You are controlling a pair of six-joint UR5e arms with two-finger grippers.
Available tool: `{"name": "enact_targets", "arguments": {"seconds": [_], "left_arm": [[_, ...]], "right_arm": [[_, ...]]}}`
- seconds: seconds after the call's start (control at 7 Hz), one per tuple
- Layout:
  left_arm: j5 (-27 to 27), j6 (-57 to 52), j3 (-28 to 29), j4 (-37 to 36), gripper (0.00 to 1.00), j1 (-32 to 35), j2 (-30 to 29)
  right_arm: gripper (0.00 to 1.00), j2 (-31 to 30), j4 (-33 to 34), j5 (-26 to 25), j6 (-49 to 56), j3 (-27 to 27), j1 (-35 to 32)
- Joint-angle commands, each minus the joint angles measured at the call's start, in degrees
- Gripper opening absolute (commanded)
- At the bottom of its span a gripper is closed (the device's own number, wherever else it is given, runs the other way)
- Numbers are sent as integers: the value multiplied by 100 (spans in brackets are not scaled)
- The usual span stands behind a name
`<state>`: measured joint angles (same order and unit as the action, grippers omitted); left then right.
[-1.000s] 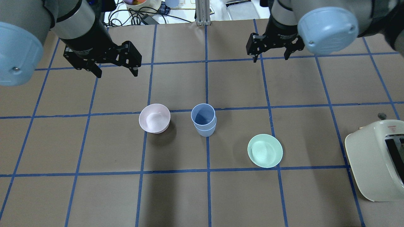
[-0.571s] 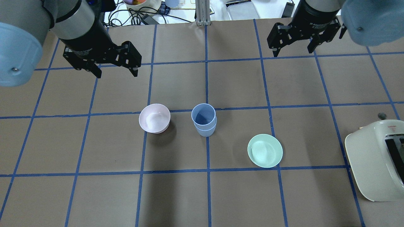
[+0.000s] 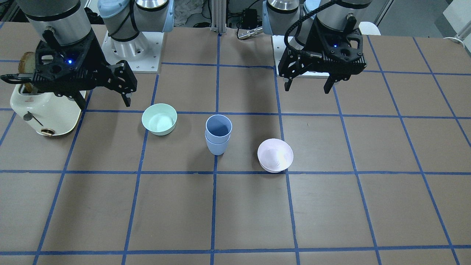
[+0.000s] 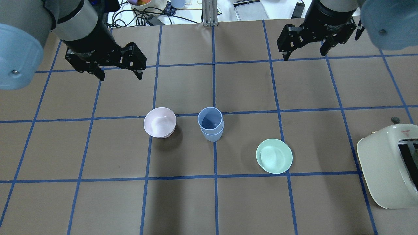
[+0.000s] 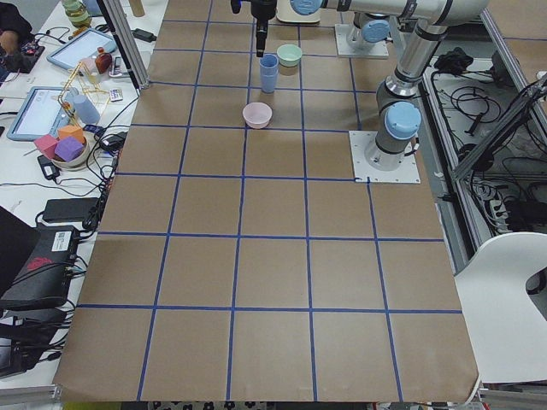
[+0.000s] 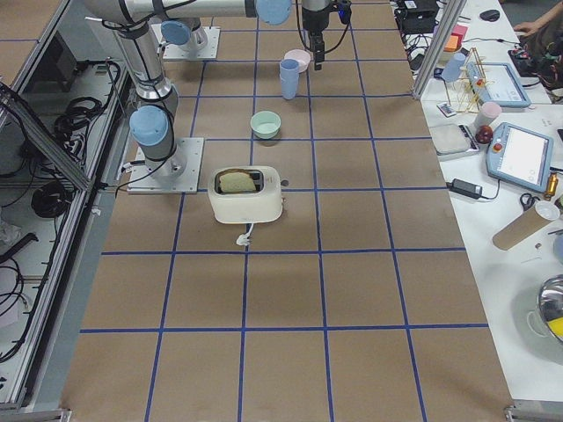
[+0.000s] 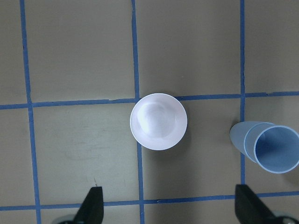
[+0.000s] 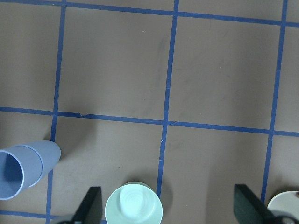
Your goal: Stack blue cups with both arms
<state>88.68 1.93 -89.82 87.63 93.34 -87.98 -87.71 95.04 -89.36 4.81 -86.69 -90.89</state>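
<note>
The two blue cups [image 4: 210, 124] stand nested one inside the other, upright on the table near its middle; they also show in the front view [image 3: 218, 134], the left wrist view [image 7: 266, 147] and the right wrist view [image 8: 25, 165]. My left gripper [image 4: 120, 76] is open and empty, raised above the table to the back left of the cups [image 3: 306, 88]. My right gripper [image 4: 305, 56] is open and empty, raised at the back right [image 3: 103, 103]. Neither gripper touches the cups.
A pale pink bowl [image 4: 160, 122] sits just left of the cups. A mint-green bowl [image 4: 274, 156] sits to their front right. A cream toaster [image 4: 390, 164] with a slice of toast stands at the right edge. Clutter lies beyond the table's back edge.
My right gripper has moved right and toward the table's back edge, staying open. The left gripper, the stacked cups and the bowls have not moved.
</note>
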Motion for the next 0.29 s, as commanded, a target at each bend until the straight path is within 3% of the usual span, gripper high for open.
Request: {"name": "enact_targets", "arguments": {"seconds": [0.0, 0.14], "left_arm": [[0, 0, 0, 0, 100, 0, 0], [9, 17, 0, 9, 100, 0, 0]], "right_arm": [[100, 0, -30, -2, -6, 20, 10], [100, 34, -39, -11, -41, -14, 19]]}}
